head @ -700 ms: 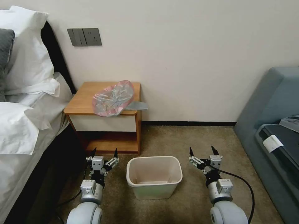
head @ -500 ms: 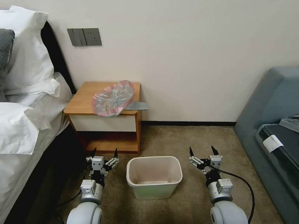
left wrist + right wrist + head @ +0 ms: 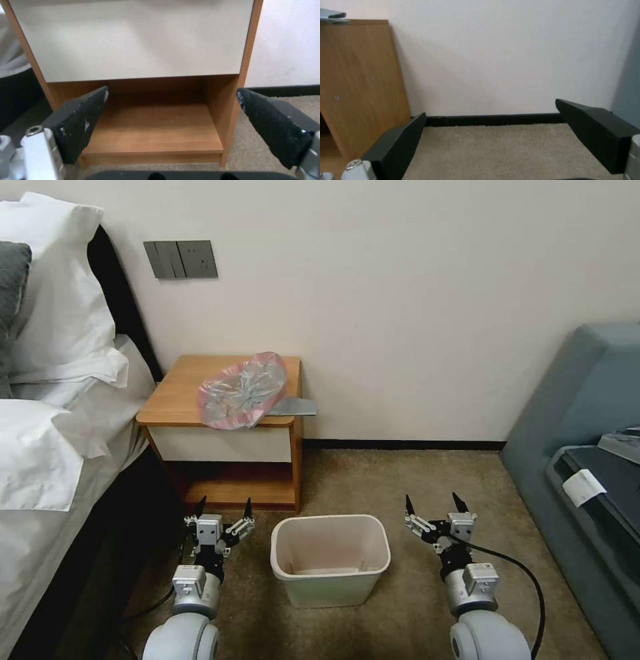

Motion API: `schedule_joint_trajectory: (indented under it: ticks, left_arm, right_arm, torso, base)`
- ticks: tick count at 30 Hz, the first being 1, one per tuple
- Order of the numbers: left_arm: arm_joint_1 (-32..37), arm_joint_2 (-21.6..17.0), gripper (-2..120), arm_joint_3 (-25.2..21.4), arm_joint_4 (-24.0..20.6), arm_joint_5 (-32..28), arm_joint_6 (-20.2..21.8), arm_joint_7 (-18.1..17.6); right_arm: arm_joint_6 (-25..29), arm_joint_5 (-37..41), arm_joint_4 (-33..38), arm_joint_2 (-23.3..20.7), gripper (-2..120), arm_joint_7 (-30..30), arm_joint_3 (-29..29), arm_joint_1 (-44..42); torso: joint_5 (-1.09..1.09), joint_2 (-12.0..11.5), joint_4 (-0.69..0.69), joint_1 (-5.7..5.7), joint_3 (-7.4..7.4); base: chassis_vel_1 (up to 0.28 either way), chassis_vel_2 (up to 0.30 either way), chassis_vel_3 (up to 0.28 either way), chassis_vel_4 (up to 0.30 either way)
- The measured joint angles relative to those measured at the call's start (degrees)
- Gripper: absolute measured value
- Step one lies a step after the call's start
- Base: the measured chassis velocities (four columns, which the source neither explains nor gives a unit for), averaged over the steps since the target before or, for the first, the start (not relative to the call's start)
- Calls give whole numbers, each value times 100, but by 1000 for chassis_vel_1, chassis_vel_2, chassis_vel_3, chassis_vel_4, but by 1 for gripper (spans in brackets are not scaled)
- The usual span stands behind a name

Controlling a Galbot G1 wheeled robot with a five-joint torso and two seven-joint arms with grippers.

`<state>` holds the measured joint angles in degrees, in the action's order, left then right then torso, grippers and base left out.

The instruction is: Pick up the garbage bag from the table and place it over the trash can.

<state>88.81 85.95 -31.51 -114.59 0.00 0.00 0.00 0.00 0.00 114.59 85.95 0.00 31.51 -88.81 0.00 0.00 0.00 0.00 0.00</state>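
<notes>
The crinkly grey garbage bag (image 3: pixel 243 390) with a pink rim lies on the right part of the orange-brown table (image 3: pixel 175 395), its edge hanging over the front. The cream trash can (image 3: pixel 330 557) stands on the carpet in front of the table, upright and empty. My left gripper (image 3: pixel 223 506) hovers low to the left of the can, open, facing the table's lower shelf (image 3: pixel 156 130). My right gripper (image 3: pixel 433 504) is low to the right of the can, open, facing the wall. Both hold nothing.
A bed (image 3: pixel 47 433) with white pillows lies along the left. A grey-blue sofa (image 3: pixel 587 407) stands at the right. A flat grey item (image 3: pixel 293 407) sticks out from under the bag over the table's right edge. Carpet lies open between can and wall.
</notes>
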Motion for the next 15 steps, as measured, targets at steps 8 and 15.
schedule_joint_trajectory:
  ticks: [8, 15]
  left_arm:
    - [21, -80, 99, -50, -44, -191, -31, 3]
    - [144, -530, 100, -358, -368, -1253, -275, 37]
  right_arm:
    - [84, -93, 334, 76, 100, 60, -87, -311]
    - [399, -435, 1488, 365, 100, 320, -390, -1372]
  torso:
    - [-2, 0, 1, 0, 0]
    - [-1, 0, 0, 0, 0]
  base:
    - [0, 0, 0, 0]
    - [0, 0, 0, 0]
